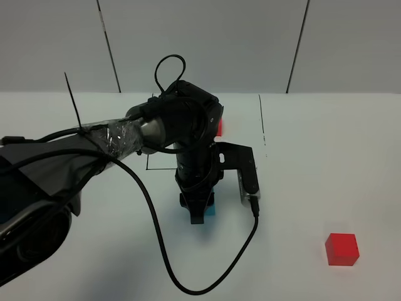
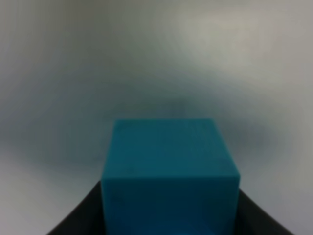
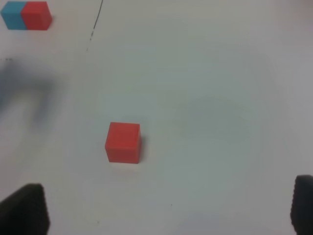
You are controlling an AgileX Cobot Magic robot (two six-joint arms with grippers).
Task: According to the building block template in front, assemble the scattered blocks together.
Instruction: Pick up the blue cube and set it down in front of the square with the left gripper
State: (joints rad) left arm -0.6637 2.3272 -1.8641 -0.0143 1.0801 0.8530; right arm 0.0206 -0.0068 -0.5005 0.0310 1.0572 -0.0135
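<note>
Closest to the lens, the cyan block [image 2: 168, 171] sits clamped between your left fingers [image 2: 78, 223], on or just above the desk [image 1: 326, 157] near its middle; you cannot tell which. Your right fingers [image 3: 22, 210] stand wide and empty off to the side of the red block [image 3: 123, 142], which lies well apart to the right. The template [image 3: 27, 15] lies at the far side, cyan left, red right. You seem to be placing cyan; next, red must go flush against its right face. The desk is plain white with thin black lines [image 1: 262, 122], and grey wall panels [image 1: 200, 44] stand behind.
</note>
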